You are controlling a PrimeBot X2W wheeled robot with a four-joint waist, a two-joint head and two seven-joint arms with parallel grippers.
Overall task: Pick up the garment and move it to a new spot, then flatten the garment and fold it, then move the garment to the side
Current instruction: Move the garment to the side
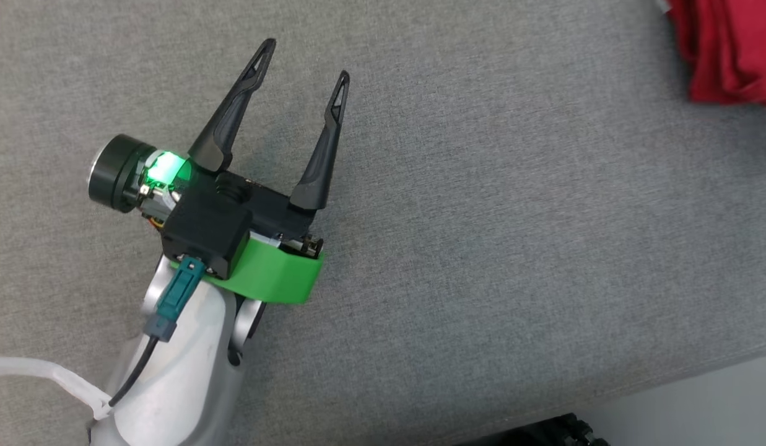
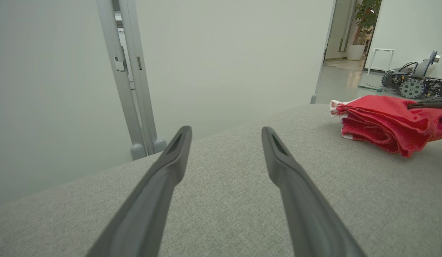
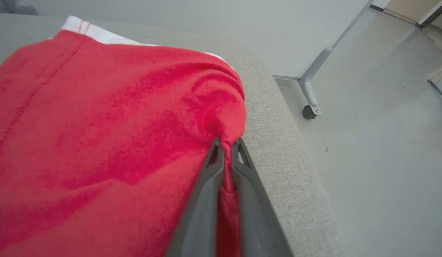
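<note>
Red garment (image 1: 732, 52) sits folded at far right of grey cushion (image 1: 482, 248), near its edge; right gripper (image 3: 228, 143) pinched tight on a fabric fold; left gripper (image 1: 306, 59) spread wide, empty, well apart; likely the side-move: drag low & slow w/o letting layers slip.

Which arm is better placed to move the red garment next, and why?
Right: the right pincer is shut on the red garment; the left pincer stands open over the grey surface, apart from it.
</note>
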